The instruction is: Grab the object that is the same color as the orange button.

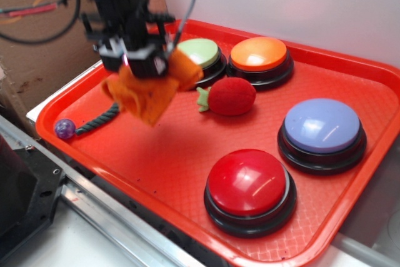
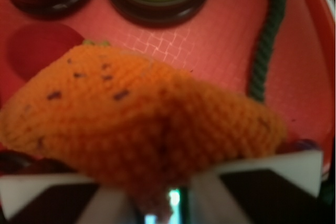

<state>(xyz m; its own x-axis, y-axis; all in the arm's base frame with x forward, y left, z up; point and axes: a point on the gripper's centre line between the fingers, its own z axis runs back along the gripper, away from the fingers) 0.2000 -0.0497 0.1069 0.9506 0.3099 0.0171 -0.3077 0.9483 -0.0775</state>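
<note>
Red plastic tray (image 1: 187, 161), cross-hatch texture, raised rim, holds everything; places given relative to it. Black end effector (image 1: 142, 60) over tray's back-left part, closed on orange cloth (image 1: 147, 92). Cloth is lifted clear of tray floor, hanging bunched and folded below the fingers. Wrist view: cloth (image 2: 136, 124) coarse woven, soft, few small dark specks, pinched between the white pads (image 2: 37, 192) at bottom edge.

Four dome buttons on black round bases, glossy tops: red button (image 1: 249, 182) at tray front, lavender-blue button (image 1: 322, 126) at right side, orange button (image 1: 259, 54) at back centre, green button (image 1: 201, 53) just left of it, partly behind cloth. Red plush strawberry (image 1: 230, 97), fuzzy, green leaf end, mid-tray in front of orange button. Dark green twisted rope (image 1: 100, 118) with small purple ball (image 1: 64, 129) at tray's left edge. No readable writing.
</note>
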